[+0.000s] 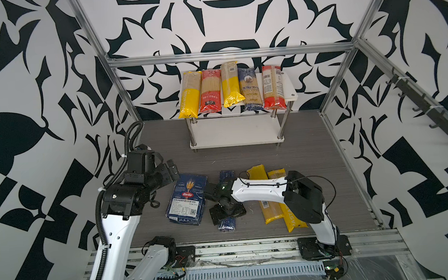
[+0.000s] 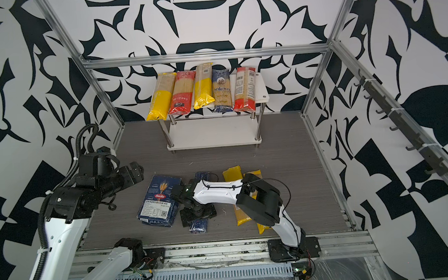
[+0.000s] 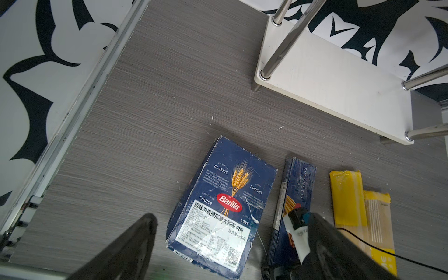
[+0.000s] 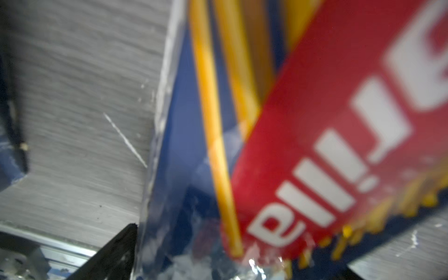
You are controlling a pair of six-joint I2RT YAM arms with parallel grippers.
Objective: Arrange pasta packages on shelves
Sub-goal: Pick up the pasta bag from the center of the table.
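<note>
Top views: high above the near edge of the table [image 1: 311, 151], tilted down toward its far edge; whole table and the shelves [image 1: 238, 131] in frame.
Stereo overlap: nearly everything, shifted sideways between both top views.
Left wrist view: moderate height, oblique, facing the far edge; takes in the wide Barilla pack [image 3: 218, 208], the slim Barilla box [image 3: 294, 194] and the lower shelf board [image 3: 339, 80].
Right wrist view: very close above the slim Barilla box [image 4: 184, 145], blurred; a strip of table beside it.
Shared by all four: the slim Barilla box.

Black-and-white patterned walls [image 1: 27, 78] enclose a grey wood-grain tabletop [image 1: 299, 168] framed by aluminium bars [image 1: 228, 54]
</note>
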